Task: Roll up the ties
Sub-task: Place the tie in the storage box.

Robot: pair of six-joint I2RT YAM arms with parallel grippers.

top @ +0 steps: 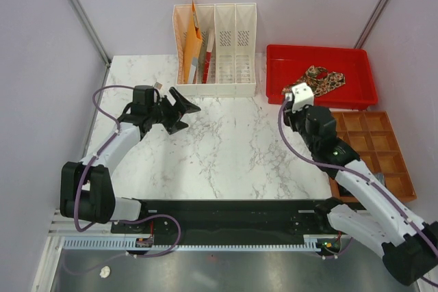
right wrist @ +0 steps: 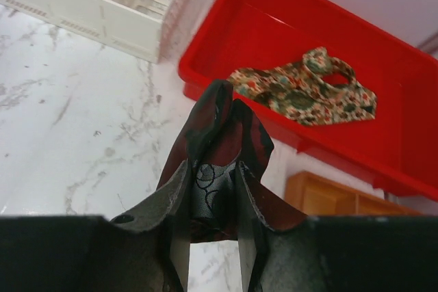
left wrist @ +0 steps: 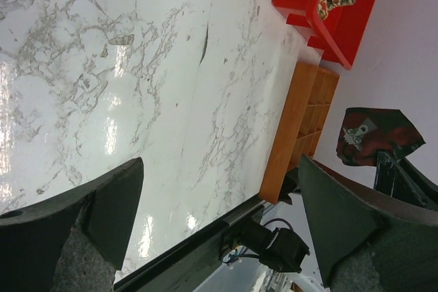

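My right gripper [right wrist: 212, 176] is shut on the dark maroon tie [right wrist: 222, 121], bunched and folded between the jaws, held above the marble table just in front of the red tray [top: 318, 49]. The tie also shows in the left wrist view [left wrist: 376, 138]. In the top view the right gripper [top: 295, 100] covers it. The tan-and-brown paisley tie [top: 321, 78] lies crumpled in the red tray [right wrist: 226, 32], also seen in the right wrist view [right wrist: 304, 90]. My left gripper [top: 176, 111] is open and empty [left wrist: 219, 172], hovering over the table's back left.
A white file rack [top: 226, 49] with orange folders [top: 191, 46] stands at the back centre, just behind the left gripper. A wooden compartment tray [top: 373, 152] lies at the right edge under the right arm. Purple walls close in both sides.
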